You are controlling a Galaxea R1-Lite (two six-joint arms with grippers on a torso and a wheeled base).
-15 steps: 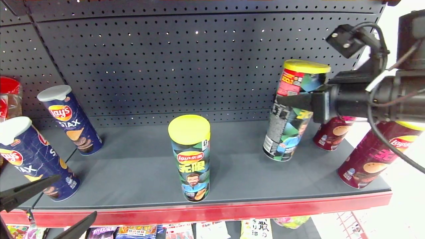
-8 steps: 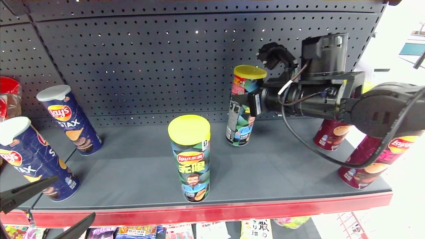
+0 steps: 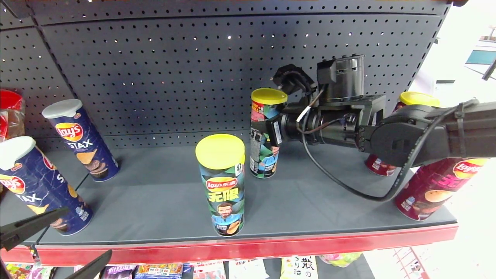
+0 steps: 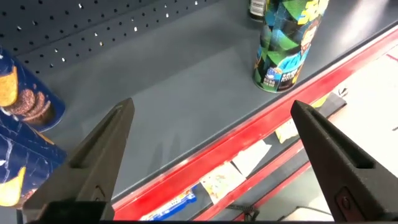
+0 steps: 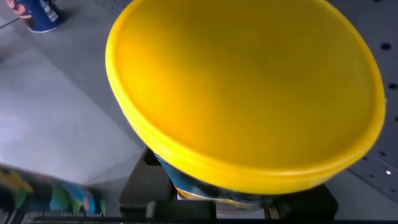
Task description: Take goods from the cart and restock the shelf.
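My right gripper is shut on a green chip can with a yellow lid, holding it upright at the back of the dark grey shelf, its base at or just above the board. The right wrist view looks down on that yellow lid from close up. A matching green can stands in front of it near the shelf's front edge, also seen as the green can in the left wrist view. My left gripper hangs open in front of the shelf's front left corner, its fingers wide apart.
Two blue chip cans stand at the shelf's left end. Maroon cans stand at the right end. A perforated back panel closes the shelf behind. The red front lip has snack packets below it.
My right arm has carried the green can leftward along the back of the shelf, from the right end to behind the front green can, and lowered it. The left gripper has stayed put.
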